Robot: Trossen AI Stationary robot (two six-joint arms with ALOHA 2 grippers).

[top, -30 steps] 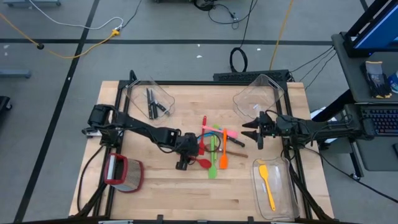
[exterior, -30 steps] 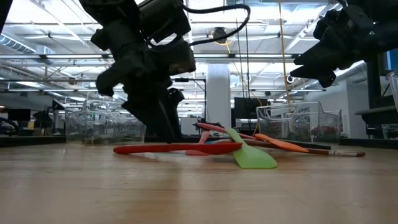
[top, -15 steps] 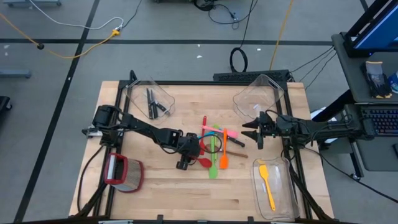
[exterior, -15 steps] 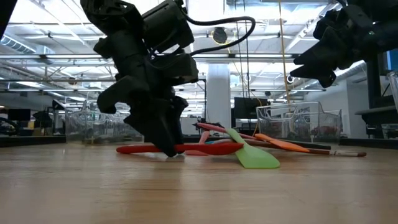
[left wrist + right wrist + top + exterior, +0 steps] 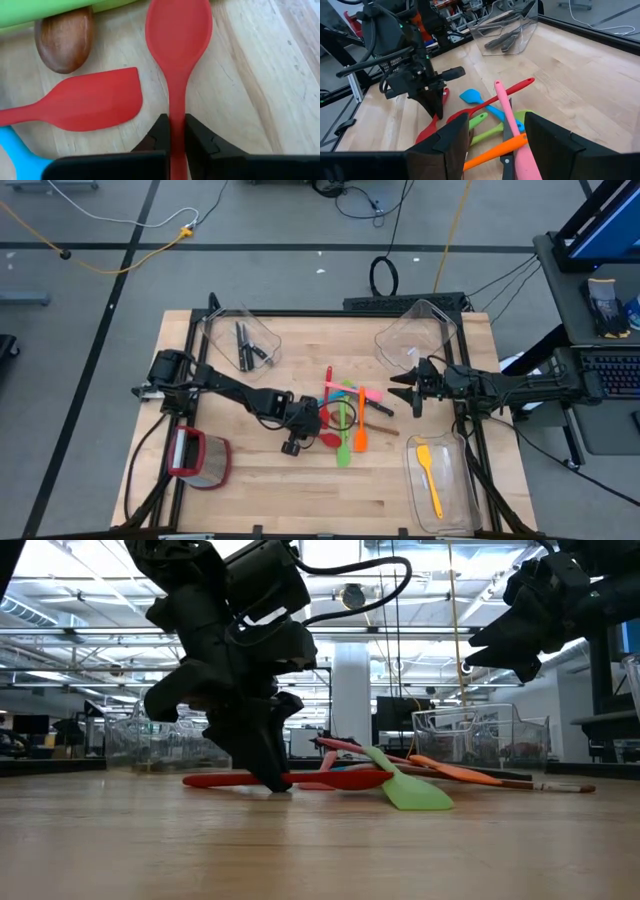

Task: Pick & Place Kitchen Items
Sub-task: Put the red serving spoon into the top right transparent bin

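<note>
Left gripper (image 5: 173, 131) pinching red spoon (image 5: 178, 35) handle, frame centre on table | right gripper (image 5: 408, 392) spread, centre-right, idle | risk: thin handle slips or twists, snagging red spatula (image 5: 85, 100)

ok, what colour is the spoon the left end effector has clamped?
Red. The spoon shows best in the left wrist view, with the left end effector shut on its handle.
</note>
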